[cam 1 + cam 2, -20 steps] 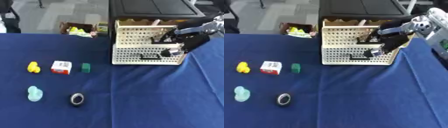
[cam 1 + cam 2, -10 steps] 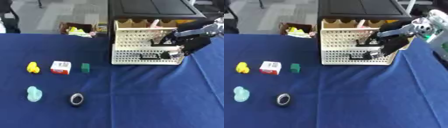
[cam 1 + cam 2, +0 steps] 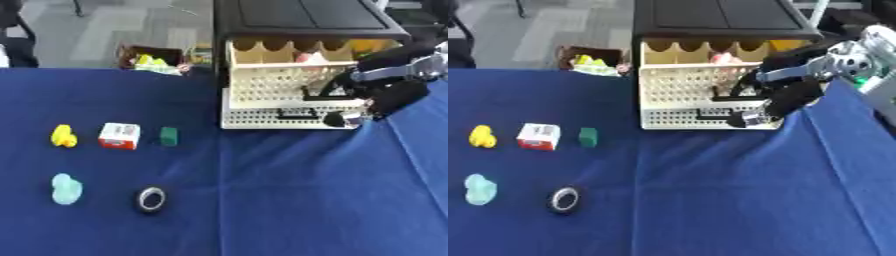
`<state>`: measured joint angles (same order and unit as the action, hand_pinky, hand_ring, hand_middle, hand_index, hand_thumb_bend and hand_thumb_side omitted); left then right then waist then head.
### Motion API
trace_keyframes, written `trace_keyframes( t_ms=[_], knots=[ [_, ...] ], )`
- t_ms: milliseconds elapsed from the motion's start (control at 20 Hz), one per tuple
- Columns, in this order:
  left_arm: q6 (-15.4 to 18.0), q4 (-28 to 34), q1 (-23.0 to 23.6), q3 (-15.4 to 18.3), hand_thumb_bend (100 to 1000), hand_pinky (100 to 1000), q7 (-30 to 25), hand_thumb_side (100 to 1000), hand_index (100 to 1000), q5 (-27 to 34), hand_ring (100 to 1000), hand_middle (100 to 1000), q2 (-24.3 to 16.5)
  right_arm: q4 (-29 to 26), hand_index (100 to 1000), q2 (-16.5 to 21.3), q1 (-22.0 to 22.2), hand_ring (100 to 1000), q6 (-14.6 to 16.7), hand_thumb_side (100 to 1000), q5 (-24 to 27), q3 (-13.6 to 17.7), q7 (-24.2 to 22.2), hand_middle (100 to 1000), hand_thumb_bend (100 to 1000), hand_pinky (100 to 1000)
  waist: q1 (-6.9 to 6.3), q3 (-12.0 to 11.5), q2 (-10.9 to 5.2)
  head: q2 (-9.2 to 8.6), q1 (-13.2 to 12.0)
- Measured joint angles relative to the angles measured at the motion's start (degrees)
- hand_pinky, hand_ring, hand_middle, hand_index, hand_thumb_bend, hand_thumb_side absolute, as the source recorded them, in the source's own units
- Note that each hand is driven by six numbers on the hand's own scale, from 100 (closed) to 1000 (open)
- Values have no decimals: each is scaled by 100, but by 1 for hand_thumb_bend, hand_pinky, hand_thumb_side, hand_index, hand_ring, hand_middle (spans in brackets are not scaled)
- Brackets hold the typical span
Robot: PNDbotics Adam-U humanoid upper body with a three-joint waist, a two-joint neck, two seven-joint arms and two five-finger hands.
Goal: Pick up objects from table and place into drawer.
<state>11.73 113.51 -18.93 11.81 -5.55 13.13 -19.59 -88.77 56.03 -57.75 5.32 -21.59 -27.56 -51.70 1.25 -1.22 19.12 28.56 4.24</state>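
The right hand [image 3: 785, 97] sits at the front right corner of the cream drawer unit [image 3: 280, 92], fingers curled; whether they grip anything I cannot tell. Well left of the drawer unit on the blue table [image 3: 289, 190] lie a yellow toy [image 3: 62, 136], a white box [image 3: 120, 136], a green block [image 3: 169, 136], a pale teal thing [image 3: 66, 188] and a black ring [image 3: 151, 198].
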Motion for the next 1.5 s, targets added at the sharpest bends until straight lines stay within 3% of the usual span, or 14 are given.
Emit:
trace_keyframes(
  t_ms=[1500],
  knots=[
    [-19,0,-6,1,100,457,10,884,818,1,464,564,1,-716,880,294,239,210,-266,994,357,-145,4,179,344,157,0,30,8,-2,1]
  ],
)
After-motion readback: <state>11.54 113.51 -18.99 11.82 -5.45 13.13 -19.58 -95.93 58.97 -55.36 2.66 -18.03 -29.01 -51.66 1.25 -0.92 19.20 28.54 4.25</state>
